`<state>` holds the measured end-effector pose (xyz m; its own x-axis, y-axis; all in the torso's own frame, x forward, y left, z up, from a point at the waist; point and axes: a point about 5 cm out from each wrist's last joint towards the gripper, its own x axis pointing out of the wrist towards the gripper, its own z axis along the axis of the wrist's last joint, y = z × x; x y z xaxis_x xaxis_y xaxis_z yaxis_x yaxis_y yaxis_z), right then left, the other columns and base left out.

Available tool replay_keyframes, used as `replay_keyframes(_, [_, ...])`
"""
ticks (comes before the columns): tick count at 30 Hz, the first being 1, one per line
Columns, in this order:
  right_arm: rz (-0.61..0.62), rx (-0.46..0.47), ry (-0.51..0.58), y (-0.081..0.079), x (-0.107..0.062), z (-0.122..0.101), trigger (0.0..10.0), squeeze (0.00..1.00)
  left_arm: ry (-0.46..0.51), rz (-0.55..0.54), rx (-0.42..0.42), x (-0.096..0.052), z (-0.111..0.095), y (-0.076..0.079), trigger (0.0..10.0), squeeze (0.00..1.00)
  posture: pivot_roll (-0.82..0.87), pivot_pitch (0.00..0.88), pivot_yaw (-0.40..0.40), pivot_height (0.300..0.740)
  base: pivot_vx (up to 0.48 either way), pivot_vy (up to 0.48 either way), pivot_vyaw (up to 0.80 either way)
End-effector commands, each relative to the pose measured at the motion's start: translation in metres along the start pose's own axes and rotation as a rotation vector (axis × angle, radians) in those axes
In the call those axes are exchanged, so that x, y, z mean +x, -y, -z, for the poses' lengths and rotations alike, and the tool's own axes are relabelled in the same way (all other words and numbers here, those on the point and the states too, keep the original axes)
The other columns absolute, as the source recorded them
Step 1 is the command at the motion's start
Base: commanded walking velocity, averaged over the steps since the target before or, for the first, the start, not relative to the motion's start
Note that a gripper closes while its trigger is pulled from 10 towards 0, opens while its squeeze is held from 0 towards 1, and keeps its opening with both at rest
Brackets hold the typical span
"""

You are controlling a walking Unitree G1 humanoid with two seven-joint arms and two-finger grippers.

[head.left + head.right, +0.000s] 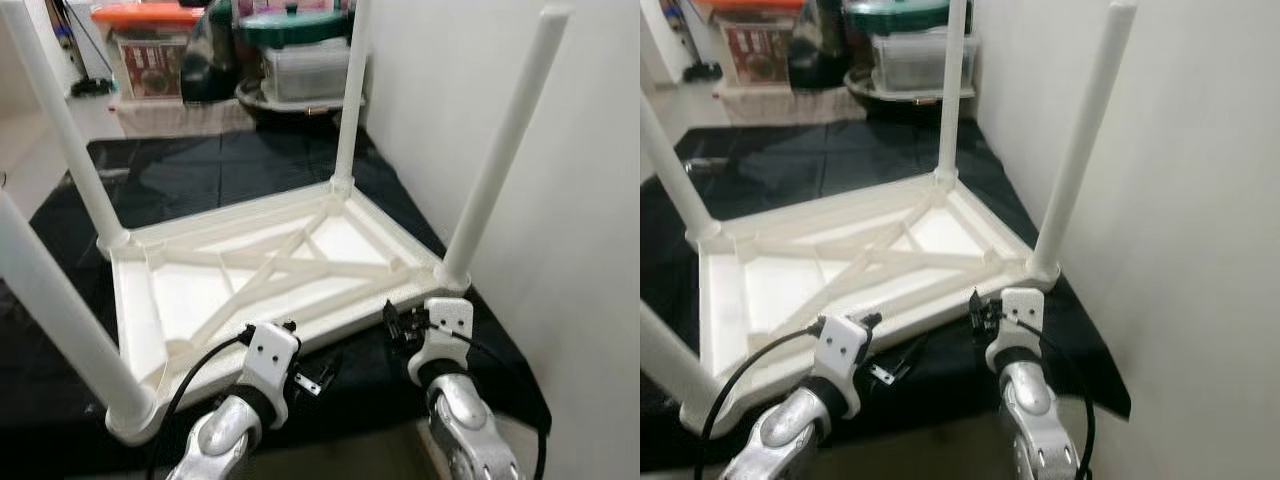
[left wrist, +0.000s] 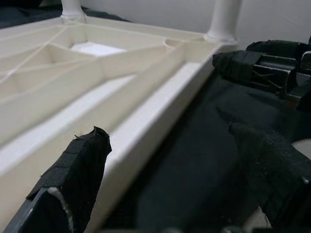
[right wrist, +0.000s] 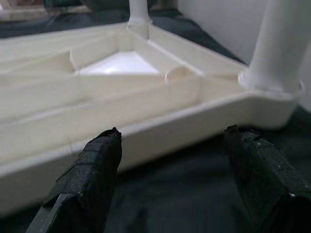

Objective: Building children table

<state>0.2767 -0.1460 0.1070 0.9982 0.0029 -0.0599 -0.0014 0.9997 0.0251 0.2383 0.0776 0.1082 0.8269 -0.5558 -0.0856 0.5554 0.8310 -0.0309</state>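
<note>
Surveying the left eye view: the white children table (image 1: 270, 280) is lying upside down on a black cloth (image 1: 200, 175), its ribbed underside facing up, with four white legs standing in its corners: the far-left leg (image 1: 70, 140) at 10 o'clock, the far-right leg (image 1: 350, 100) at 1 o'clock, the near-right leg (image 1: 500, 150) at 3 o'clock and the near-left leg (image 1: 60, 320) at 8 o'clock.
Grippers, same view: the left gripper (image 1: 310, 382) is reaching in at 6 o'clock, near the table's front rim; the right gripper (image 1: 400, 325) is hanging at 5 o'clock, just beside the rim near the near-right leg.
Right eye view: storage boxes (image 1: 920, 55) are sitting at 12 o'clock beyond the cloth, and a white wall (image 1: 1200, 200) is filling the 3 o'clock side.
Left wrist view: the left gripper's fingers (image 2: 77, 170) are standing wide apart, gripping nothing, one over the rim and one over the cloth.
Right wrist view: the right gripper's fingers (image 3: 92, 170) are also spread wide and empty, facing the rim and the base of the near-right leg.
Progress: all four legs are appearing seated, so assembly is looking nearly finished.
Remaining: probably checking the legs for tightness and turning the table upright.
</note>
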Motion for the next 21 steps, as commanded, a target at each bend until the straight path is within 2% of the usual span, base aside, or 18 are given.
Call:
replay_keyframes(1, [0.001,-0.01,-0.007,-0.001,-0.002,0.0,10.0,0.0,-0.041,-0.009,-0.003,-0.002,0.008,-0.002,10.0,0.0,0.02,0.0,-0.029,0.74,-0.356,0.0,0.0])
replay_keyframes(11, [-0.033,-0.027,-0.003,-0.006,-0.004,-0.003,10.0,0.0,-0.046,-0.01,-0.004,-0.001,0.008,-0.001,10.0,0.0,0.02,0.0,-0.03,0.74,-0.354,0.0,0.0])
replay_keyframes(17, [-0.09,-0.003,0.01,-0.012,-0.004,-0.005,10.0,0.0,-0.048,-0.013,-0.005,-0.001,0.008,-0.002,10.0,0.0,0.02,0.0,-0.033,0.74,-0.347,0.0,0.0])
replay_keyframes(21, [-0.14,0.003,0.014,-0.017,-0.005,-0.006,10.0,0.0,-0.051,-0.02,-0.009,-0.001,0.008,-0.002,10.0,0.0,0.02,0.0,-0.033,0.74,-0.073,0.0,0.0])
